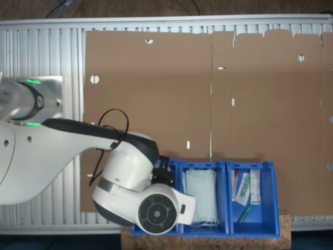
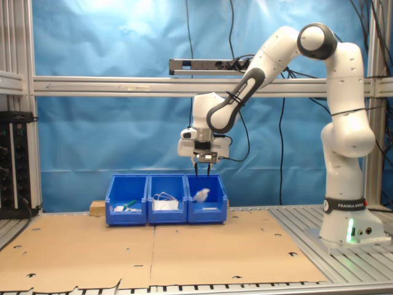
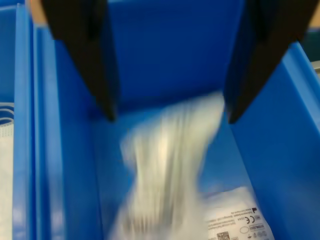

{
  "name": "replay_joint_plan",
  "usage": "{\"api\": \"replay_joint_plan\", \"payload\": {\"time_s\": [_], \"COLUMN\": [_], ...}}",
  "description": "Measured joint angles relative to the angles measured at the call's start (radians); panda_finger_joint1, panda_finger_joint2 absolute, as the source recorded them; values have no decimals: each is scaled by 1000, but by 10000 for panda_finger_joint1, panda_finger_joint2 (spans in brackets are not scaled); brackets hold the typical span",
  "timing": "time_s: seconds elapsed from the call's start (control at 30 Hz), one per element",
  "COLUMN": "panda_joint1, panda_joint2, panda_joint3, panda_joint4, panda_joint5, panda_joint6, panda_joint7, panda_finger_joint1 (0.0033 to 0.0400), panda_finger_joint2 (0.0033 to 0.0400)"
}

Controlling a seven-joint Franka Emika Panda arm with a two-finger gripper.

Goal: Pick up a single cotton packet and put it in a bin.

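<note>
Gripper (image 3: 169,117) jaws apart above bin (image 2: 207,198); cotton packet (image 3: 167,172) blurred, loose inside bin below fingertips

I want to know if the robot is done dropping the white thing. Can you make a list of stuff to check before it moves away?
1. Gripper open: ok, the black fingers stand wide apart.
2. Small white cotton packet let go: ok, it is a blur below the fingertips, touching neither.
3. Packet inside the deep blue plastic bin: ok, blue walls surround it; the second exterior view shows it at the end bin.
4. Packet lying at rest: not ok, too blurred.
5. Fingers above the bin rim: ok in the second exterior view.
</note>
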State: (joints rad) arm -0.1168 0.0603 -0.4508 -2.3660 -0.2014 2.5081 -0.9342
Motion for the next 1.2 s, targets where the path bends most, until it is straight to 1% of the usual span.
{"api": "replay_joint_plan", "payload": {"time_s": [0.17, 0.2, 0.33, 0.37, 0.63, 0.67, 1.2], "panda_joint1": [0, 0, 0, 0, 0, 0, 0], "panda_joint2": [0, 0, 0, 0, 0, 0, 0], "panda_joint3": [0, 0, 0, 0, 0, 0, 0], "panda_joint4": [0, 0, 0, 0, 0, 0, 0], "panda_joint5": [0, 0, 0, 0, 0, 0, 0], "panda_joint6": [0, 0, 0, 0, 0, 0, 0], "panda_joint7": [0, 0, 0, 0, 0, 0, 0], "panda_finger_joint1": [119, 285, 285, 364, 364, 398, 399], "panda_finger_joint2": [119, 285, 285, 364, 364, 398, 399]}}
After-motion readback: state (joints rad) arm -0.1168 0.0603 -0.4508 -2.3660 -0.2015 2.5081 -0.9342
